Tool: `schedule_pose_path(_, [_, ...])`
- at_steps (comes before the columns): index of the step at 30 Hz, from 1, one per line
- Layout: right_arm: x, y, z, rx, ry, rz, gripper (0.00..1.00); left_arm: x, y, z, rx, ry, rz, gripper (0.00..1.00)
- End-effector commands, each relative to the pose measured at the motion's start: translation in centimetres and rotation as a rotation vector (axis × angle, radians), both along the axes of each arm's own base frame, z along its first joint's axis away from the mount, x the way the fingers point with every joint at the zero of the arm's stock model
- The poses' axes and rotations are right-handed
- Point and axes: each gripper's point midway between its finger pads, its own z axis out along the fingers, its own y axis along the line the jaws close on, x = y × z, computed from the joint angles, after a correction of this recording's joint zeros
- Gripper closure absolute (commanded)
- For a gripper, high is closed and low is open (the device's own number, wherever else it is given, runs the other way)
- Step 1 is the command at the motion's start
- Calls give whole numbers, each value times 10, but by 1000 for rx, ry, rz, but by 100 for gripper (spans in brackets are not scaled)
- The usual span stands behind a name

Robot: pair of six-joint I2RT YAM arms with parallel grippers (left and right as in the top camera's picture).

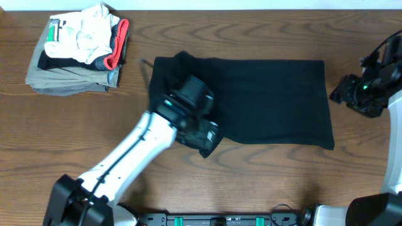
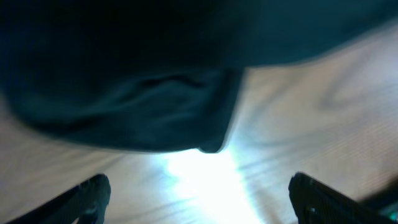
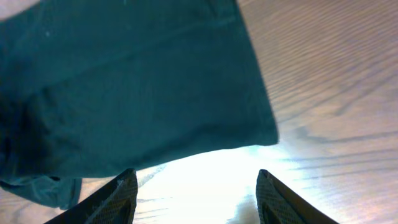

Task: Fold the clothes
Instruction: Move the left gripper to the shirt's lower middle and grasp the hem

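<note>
Desk [image 1: 270,182]: carrying the black top [image 1: 270,100] at its middle, lying flat as a wide rectangle, well apart from the folded stack [image 1: 75,53].
Progress: seemingly partway (no sleeves are showing, so probably tucked in); the left end is bunching, and halving folds are likely waiting.
Left arm [image 1: 141,147]: reaching over the top's near left corner.
Left fingers [image 2: 93,193]: standing wide, gripping nothing.
Right fingers [image 3: 121,199]: hanging apart over bare desk, just off the top's right edge, gripping nothing.

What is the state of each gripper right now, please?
Left gripper: open, holding nothing, at the edge of the black top.
Right gripper: open, holding nothing.
</note>
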Motion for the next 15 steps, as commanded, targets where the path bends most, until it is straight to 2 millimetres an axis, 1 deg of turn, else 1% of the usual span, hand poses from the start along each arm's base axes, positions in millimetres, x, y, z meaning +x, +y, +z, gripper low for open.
schedule_pose_path(1, [-4,12,-12,42,16,9,42,-11,-13,-15,49,-42,-210,7])
schedule_pose_path(4, [-3,13,-17,41,19,21,43,-9,-9,-31,136,-43,-243,8])
schedule_pose_path(7, [-3,13,-17,36,14,32,44,-17,-9,-47,151,17,-294,14])
schedule_pose_path(10, [-1,12,-17,31,8,31,44,-22,-7,-66,180,70,-354,18])
schedule_pose_path(13, [0,12,-17,30,3,31,44,-28,-6,-83,194,128,-385,19])
schedule_pose_path(15, [0,12,-17,30,3,31,44,-32,-7,-90,192,157,-395,19])
